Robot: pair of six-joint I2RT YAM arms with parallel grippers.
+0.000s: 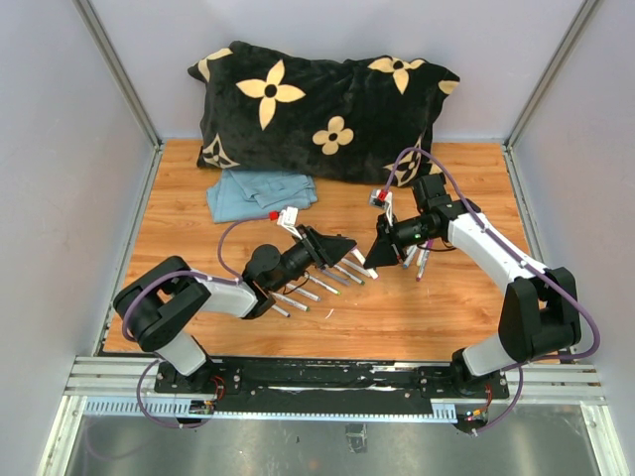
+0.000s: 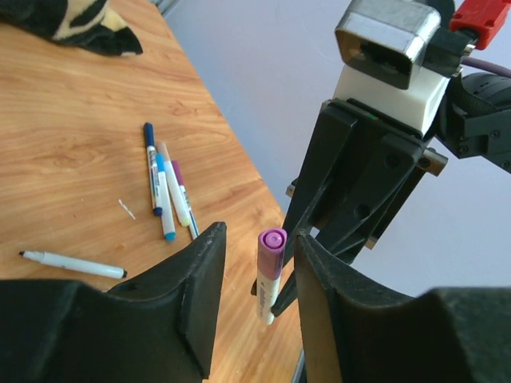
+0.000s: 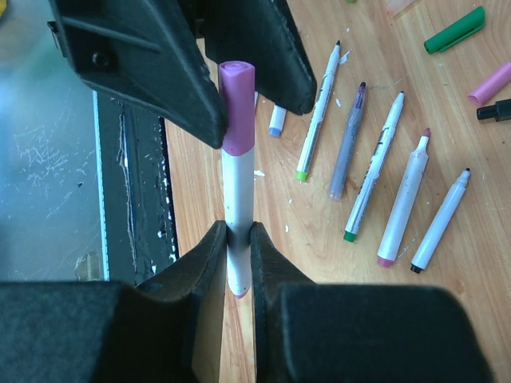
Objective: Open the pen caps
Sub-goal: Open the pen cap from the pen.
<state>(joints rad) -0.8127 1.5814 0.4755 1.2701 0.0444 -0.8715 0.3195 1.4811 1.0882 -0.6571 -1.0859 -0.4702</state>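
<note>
Right gripper [image 3: 238,239]: jaws narrow, clamped on the white pen barrel [image 3: 237,191] low down, near its tail. The pen stands out from the fingers with the purple cap [image 3: 237,108] at the free end.

Left gripper [image 2: 259,239]: about half open, one finger on each side of the purple cap. In the left wrist view one finger is at or very near the cap. A gap shows on the other side, so no firm grip yet.

Cap: small, light, rigid, smooth plastic, likely a snap fit.
- Take it by its sides, above the seam with the barrel.
- Pull straight along the pen's length.
- The slim, slick barrel could slide through the right fingers if the snap is stiff.

Location: pen held in the air over the middle of the table [image 1: 446,307].

Below: several uncapped pens [image 3: 370,167] lie side by side on the wood toward the near edge. Close by lie a loose green cap [image 3: 453,29], pink cap [image 3: 491,82] and black cap [image 3: 495,110].

Far edge: a black flowered pillow [image 1: 317,109]. A blue cloth [image 1: 258,193] lies in front of it, toward the far left corner.
</note>
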